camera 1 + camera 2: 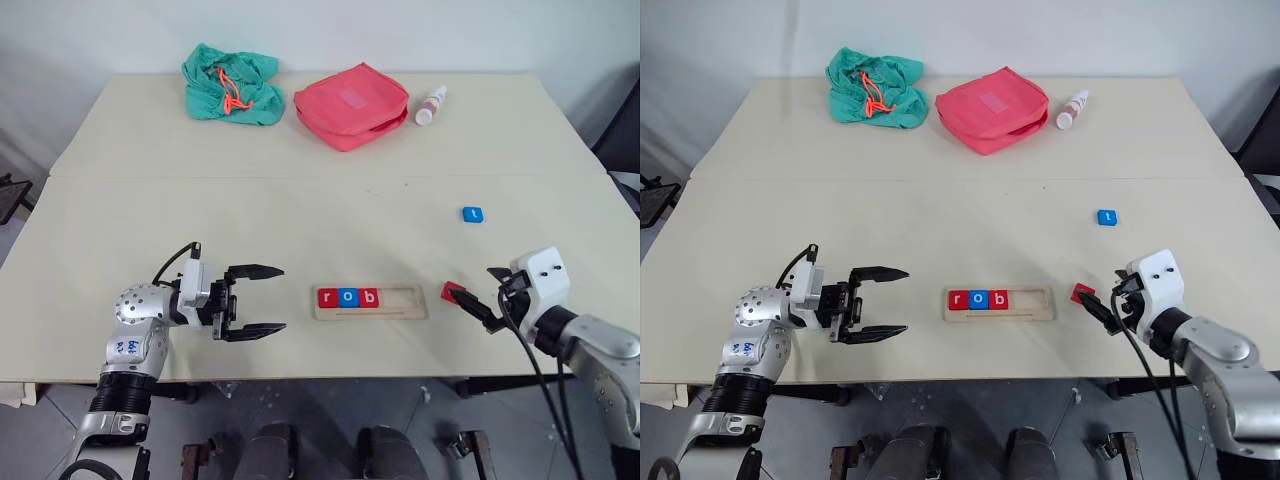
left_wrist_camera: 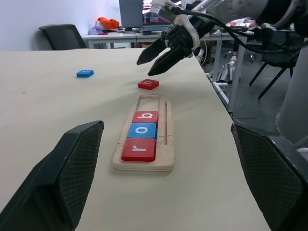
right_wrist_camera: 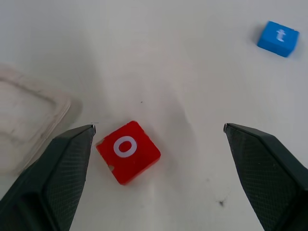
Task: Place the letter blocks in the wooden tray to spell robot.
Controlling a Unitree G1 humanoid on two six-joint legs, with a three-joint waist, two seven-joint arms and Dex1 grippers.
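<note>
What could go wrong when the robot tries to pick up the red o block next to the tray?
1. The red o block lies turned at an angle between the open right gripper's fingers, so they could close on its corners and it might twist or pop out.
2. It lies near the tray's end, so a nudge could push it against the tray.
3. The wooden tray lies loose beside it with r, o, b inside; a bump could shift it.

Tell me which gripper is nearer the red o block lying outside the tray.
Right. The right gripper hangs open just over the red o block; the left gripper sits beyond the tray's far end.
</note>
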